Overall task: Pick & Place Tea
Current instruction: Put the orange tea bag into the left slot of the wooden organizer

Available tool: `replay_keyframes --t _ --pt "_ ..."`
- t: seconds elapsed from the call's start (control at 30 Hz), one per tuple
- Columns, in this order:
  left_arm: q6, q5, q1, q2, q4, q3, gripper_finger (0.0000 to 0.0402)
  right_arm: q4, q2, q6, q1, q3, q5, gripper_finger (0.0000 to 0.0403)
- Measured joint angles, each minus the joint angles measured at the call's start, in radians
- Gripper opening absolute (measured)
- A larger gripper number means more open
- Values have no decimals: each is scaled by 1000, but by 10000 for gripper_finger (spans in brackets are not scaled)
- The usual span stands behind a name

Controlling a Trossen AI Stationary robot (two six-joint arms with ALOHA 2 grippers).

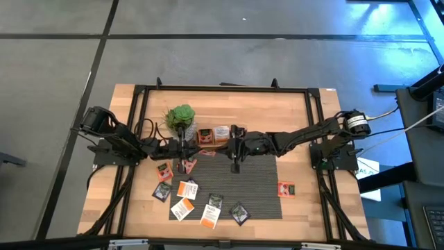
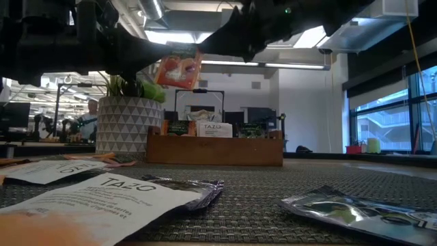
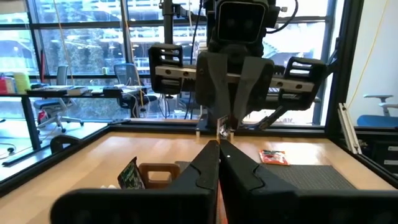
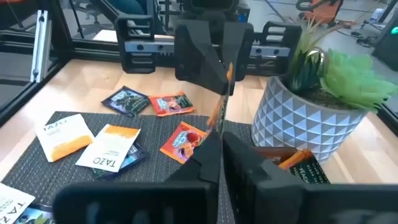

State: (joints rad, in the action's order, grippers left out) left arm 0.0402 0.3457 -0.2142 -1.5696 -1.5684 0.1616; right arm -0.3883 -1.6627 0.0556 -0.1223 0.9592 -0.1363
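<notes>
Left end effector (image 3: 219, 152) clamped on orange-red tea sachet (image 2: 179, 68), right end effector (image 4: 222, 142) closing on its opposite edge, midair.

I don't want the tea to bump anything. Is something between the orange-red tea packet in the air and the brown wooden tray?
Nothing visible. The left gripper holds the orange-red tea sachet up near the brown wooden tray; the green potted plant stands beside it, not between.

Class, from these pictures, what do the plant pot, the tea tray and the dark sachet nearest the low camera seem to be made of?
Plant pot: probably matte ceramic, white with moulded triangle relief. Tea tray: brown wood, visible grain. Dark sachet: likely foil or plastic film, glossy and crinkled.
</notes>
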Motion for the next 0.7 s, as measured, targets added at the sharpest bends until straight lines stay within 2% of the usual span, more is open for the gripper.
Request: replay_keyframes --t 0.27,0.4,0.57,0.7 --pt "0 4 0 0 0 0 2 -5 0 -24 4 0 -5 7" --pt "59 5 0 0 0 0 7 1 0 -28 14 0 -15 4" --pt "74 3 -1 0 0 0 27 0 0 -25 28 0 -23 3" --pt "55 3 -18 0 1 0 60 6 0 -25 45 0 -36 2"
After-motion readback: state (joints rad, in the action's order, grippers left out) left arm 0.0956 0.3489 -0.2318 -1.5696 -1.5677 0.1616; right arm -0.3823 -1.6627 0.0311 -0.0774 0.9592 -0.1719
